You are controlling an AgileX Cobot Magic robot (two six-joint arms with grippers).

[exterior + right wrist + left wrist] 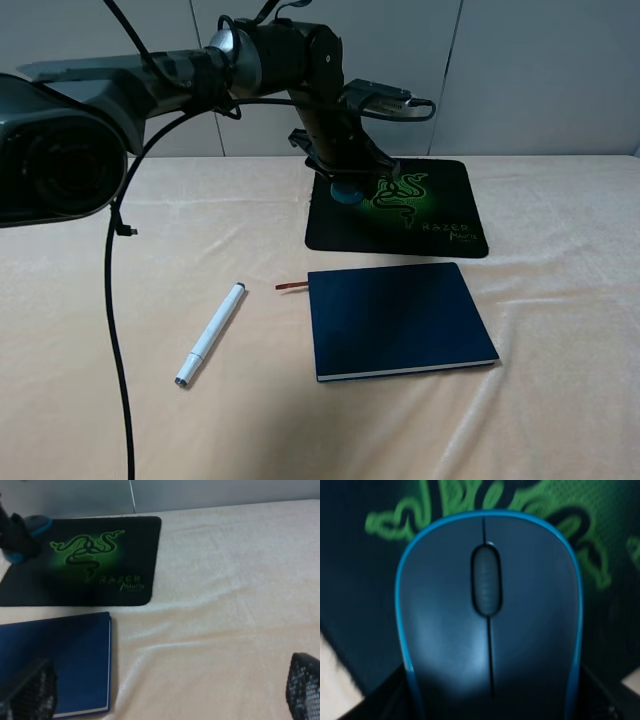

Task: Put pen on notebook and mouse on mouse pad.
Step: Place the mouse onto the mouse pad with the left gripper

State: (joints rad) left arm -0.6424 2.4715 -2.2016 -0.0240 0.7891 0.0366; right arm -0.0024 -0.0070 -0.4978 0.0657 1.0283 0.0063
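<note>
The worktop (570, 300) is covered with a soft cloth (90, 400) the colour of cream. The cloth has a few small folds, mostly on the right side.

Three things lie on it. A black mouse pad (455, 190) with a green snake picture lies flat at the far side, near the middle. A dark blue notebook (400, 315) lies shut, just nearer than the pad, with a thin strip of cloth between them. A little red-brown ribbon (290, 287) sticks out of its far left corner onto the cloth. A white pen (211, 334) lies to the left of the notebook, not touching it. The pen is slanted, with its silver tip at the near left end.
</note>
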